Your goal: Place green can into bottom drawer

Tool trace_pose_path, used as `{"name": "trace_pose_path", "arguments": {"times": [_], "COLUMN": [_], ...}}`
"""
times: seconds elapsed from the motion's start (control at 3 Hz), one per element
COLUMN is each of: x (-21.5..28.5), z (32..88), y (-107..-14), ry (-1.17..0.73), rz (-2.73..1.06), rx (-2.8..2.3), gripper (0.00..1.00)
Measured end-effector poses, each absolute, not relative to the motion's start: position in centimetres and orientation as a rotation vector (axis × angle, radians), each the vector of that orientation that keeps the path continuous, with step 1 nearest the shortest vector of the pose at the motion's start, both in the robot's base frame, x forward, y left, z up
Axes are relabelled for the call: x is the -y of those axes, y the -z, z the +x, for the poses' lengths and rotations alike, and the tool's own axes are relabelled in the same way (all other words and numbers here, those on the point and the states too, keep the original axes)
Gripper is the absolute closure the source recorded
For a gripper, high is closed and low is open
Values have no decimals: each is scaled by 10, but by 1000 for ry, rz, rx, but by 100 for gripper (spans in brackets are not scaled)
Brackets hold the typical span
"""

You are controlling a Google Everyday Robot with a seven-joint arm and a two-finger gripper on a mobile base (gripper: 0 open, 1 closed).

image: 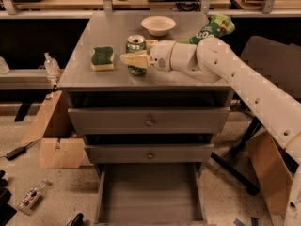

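Note:
The green can stands upright on the grey cabinet top, near the middle. My gripper reaches in from the right and is open around the can: one cream finger crosses in front of the can's lower half, and the other shows just behind it at the right. The can rests on the cabinet top. The bottom drawer is pulled out at the foot of the cabinet, and its flat grey floor holds nothing.
A green-and-yellow sponge lies left of the can. A white bowl and a green chip bag sit at the back. The two upper drawers are shut. Cardboard boxes stand left and right on the floor.

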State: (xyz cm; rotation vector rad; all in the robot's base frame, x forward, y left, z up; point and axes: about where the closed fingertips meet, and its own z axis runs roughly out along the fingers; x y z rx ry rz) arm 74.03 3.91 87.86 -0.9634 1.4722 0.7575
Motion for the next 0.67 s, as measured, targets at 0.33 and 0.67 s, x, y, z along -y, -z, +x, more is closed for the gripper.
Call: {"name": "trace_pose_path", "arguments": {"times": [0.33,0.67], "x": [-45,-45], "z": [742,742], "y": [-871,-871], "ry": [-783,-783], "rz": [-959,-959], "rx": [-1473,-1473], "gripper": [71,93]}}
